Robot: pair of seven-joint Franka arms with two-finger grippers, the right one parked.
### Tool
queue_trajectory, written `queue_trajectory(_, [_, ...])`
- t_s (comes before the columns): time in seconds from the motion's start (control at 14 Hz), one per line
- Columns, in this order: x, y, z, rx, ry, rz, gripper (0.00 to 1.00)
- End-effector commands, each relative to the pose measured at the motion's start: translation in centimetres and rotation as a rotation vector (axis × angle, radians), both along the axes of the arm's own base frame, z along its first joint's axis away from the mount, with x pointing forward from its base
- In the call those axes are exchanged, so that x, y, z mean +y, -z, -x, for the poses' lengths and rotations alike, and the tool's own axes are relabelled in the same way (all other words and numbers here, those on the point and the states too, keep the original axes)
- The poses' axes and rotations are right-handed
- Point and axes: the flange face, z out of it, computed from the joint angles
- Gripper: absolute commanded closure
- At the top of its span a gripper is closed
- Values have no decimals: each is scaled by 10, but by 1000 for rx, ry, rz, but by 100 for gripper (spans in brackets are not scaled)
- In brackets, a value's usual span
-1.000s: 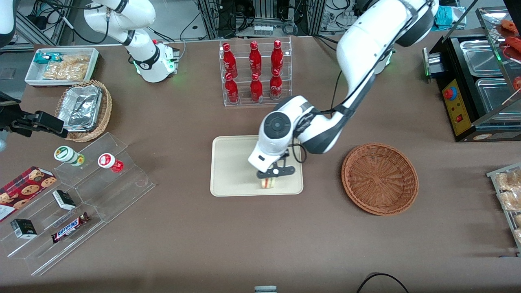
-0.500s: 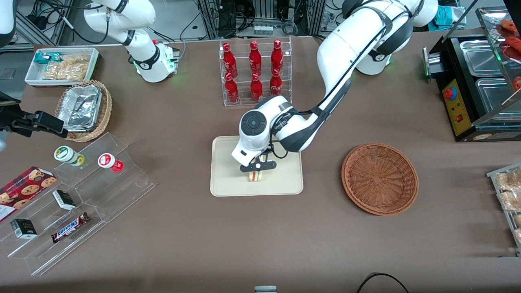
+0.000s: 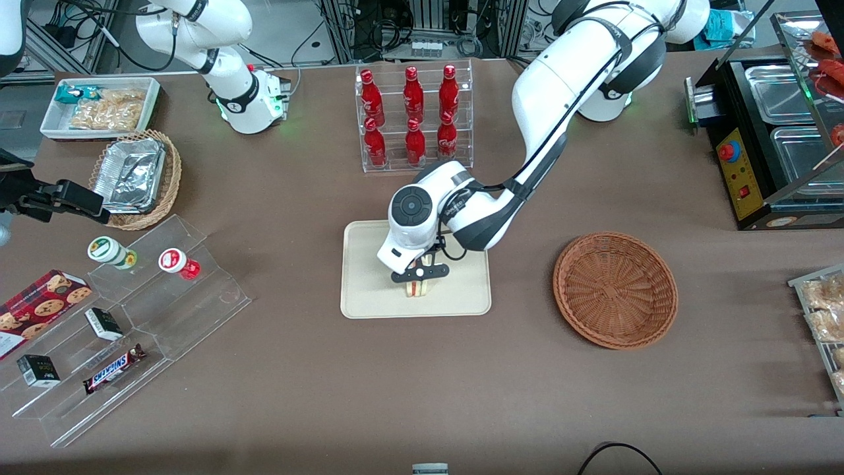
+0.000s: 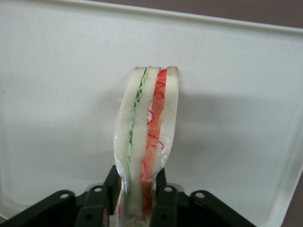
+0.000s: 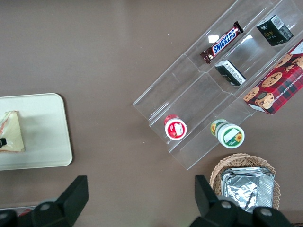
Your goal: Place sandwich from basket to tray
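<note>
You see the clear-wrapped sandwich (image 4: pixel 147 137) standing on edge on the cream tray (image 3: pixel 369 290), pinched by the claw (image 3: pixel 420 271). The reddish-brown wicker basket (image 3: pixel 615 289) sits empty beside the tray.

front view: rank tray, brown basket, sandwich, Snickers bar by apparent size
1. tray, largest, though the basket looks close
2. basket
3. Snickers bar
4. sandwich, mostly hidden under the claw that grips it over the tray, so its rank is unsure
</note>
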Motion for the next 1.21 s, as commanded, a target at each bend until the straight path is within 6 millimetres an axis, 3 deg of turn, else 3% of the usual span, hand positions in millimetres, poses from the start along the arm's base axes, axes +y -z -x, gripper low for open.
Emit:
queue_trajectory(0.0, [-2,-38,-6,-44,-18,-4,0])
queue_trajectory(0.14, [4,-75,-4,-52,-16,-31,0])
queue_trajectory(0.36, [33,-131,-13,-87,-100,-81,0])
queue_trajectory(0.5, [68,-145,-19,-43,-132,-147,0])
queue_trajectory(0.71, [127,-143,-33,-14,-112,-185,0])
queue_trajectory(0.86, [182,-144,-43,12,-70,-208,0])
queue_trajectory(1.14, [276,-165,-36,77,-43,-180,0])
